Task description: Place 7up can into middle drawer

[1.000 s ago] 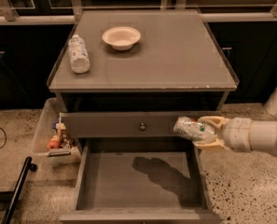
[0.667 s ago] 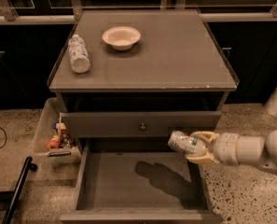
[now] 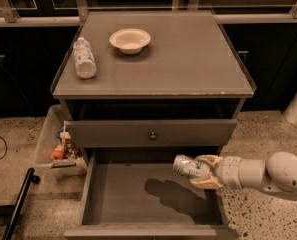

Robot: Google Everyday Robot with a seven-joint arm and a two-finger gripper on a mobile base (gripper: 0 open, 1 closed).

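The 7up can point(image 3: 189, 166) is silvery-white with pale green print. It lies sideways in my gripper point(image 3: 204, 172), which is shut on it. The gripper comes in from the right on a white arm point(image 3: 268, 174) and holds the can above the right half of the open middle drawer point(image 3: 118, 194), a wide shallow grey tray pulled out at the bottom of the cabinet. The can's shadow falls on the drawer floor below it.
A closed drawer front with a small round knob point(image 3: 152, 135) is just above the open drawer. On the cabinet top point(image 3: 188, 59) lie a clear plastic bottle point(image 3: 84, 58) and a white bowl point(image 3: 130, 40). A bin with snacks point(image 3: 62, 149) stands at the left.
My gripper has moved left and down with the can, from in front of the closed drawer's right end to over the open drawer.
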